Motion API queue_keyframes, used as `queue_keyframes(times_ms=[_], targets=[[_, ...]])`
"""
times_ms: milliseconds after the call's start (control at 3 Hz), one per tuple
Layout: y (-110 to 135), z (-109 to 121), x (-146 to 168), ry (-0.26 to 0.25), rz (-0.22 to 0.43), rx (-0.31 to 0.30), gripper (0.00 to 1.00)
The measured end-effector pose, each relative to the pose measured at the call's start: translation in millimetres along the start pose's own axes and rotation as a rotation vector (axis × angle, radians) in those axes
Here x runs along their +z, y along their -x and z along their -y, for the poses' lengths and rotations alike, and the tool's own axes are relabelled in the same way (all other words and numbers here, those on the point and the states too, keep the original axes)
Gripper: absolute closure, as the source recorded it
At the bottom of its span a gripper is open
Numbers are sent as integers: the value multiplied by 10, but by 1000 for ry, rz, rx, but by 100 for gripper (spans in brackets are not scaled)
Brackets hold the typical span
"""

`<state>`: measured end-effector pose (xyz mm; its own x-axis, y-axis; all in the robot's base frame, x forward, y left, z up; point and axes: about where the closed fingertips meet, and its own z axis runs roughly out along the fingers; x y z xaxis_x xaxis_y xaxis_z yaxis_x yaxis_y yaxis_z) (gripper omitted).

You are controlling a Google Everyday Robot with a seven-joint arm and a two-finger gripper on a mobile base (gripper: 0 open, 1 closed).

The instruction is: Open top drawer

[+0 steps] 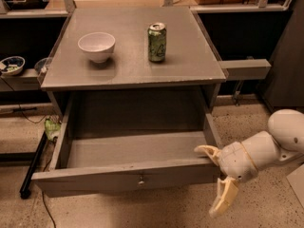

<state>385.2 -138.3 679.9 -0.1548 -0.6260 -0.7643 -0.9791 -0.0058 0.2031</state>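
Note:
The top drawer point(95, 178) is a wide grey drawer under the grey cabinet top. It stands pulled far out toward me, with a small round metal knob point(141, 179) at the centre of its front panel. Its inside shows bare grey. My gripper point(214, 177) is at the drawer's front right corner, just off the end of the front panel. It is open: one cream finger point(206, 150) lies by the drawer's right side wall, the other point(223, 201) hangs below toward the floor. It holds nothing.
A white bowl point(96, 45) and a green soda can point(157, 42) stand on the cabinet top point(133, 70). A grey side shelf point(244, 69) sticks out at the right. A dark shelf at the left holds small bowls point(12, 64). A black pole point(32, 167) lies on the speckled floor at the left.

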Motion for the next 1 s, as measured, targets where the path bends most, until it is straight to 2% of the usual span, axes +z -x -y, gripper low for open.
queue_keyframes(times_ms=[333,667,1000], targets=[[-6,-54,-14,10,-1,0,0],[-58,-266,-49,52,18,-9,0],[-48,-271,-58,52,18,-9,0]])
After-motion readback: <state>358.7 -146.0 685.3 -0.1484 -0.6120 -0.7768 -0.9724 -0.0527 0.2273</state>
